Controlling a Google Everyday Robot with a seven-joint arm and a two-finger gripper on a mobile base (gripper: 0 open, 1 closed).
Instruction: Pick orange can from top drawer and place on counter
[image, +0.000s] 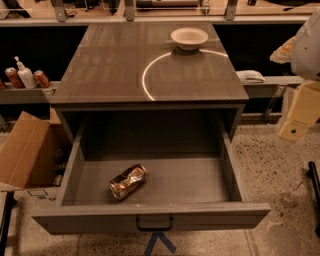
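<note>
Top drawer (200, 182) is pulled right out. The orange can (128, 181) lies on its side on the drawer floor, front-left part, crumpled, set diag. w/ one end toward the front panel, touching no wall. A dark handle (154, 223) sits mid-panel. Above, the glossy surface (105, 65) carries a white bowl (189, 37) at the back, right at the top of a thin white ring (144, 75). The tool (299, 115) is, I think, the cream block hanging at the far R edge, beside the cabinet, over the speckled floor and well apart from the can; can't tell if it's spread or pressed together. On the L a cardboard box (22, 150) sits on the floor. Above it is a narrow shelf (25, 94) w/ two red cans (12, 77) and a white pump bottle (25, 75) between them.
</note>
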